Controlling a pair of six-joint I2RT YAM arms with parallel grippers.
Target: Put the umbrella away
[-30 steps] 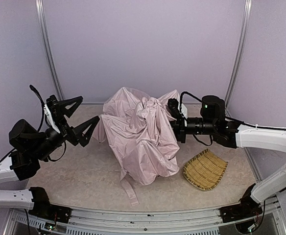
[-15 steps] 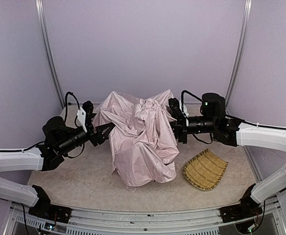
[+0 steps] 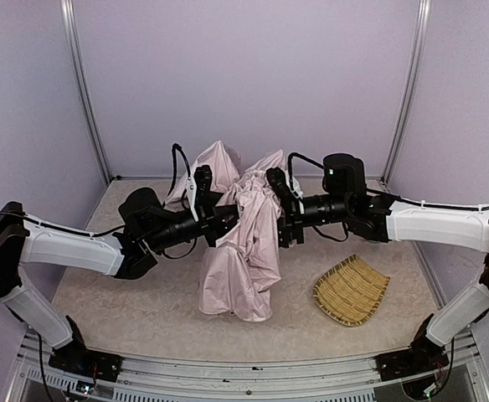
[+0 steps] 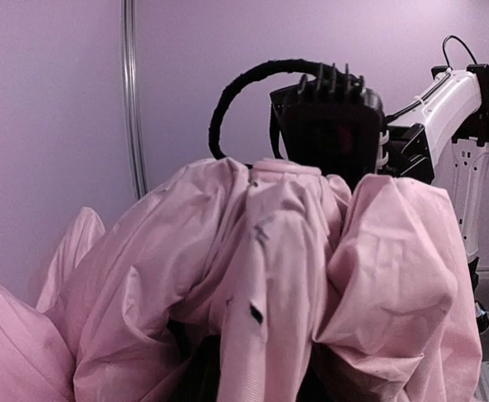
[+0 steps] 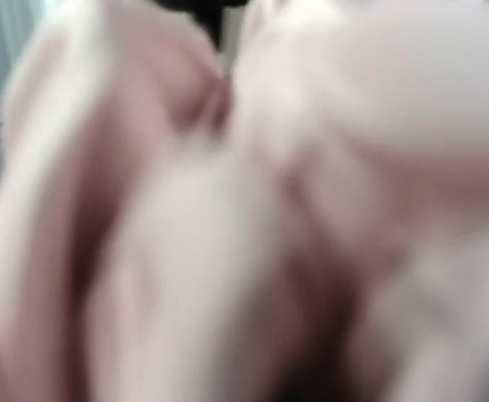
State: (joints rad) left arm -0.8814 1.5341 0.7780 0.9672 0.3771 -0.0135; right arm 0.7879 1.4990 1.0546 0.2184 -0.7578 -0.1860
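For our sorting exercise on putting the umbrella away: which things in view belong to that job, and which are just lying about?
Belongs to the job: the umbrella, bunched up; the left gripper and the right gripper, both at its fabric.
Just lying about: the woven straw tray, untouched.

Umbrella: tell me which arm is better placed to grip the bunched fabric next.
Right, probably. The right gripper is pressed into the folds of the umbrella, which fill its wrist view close ahead. The left gripper meets the opposite side, but its jaws are unclear.
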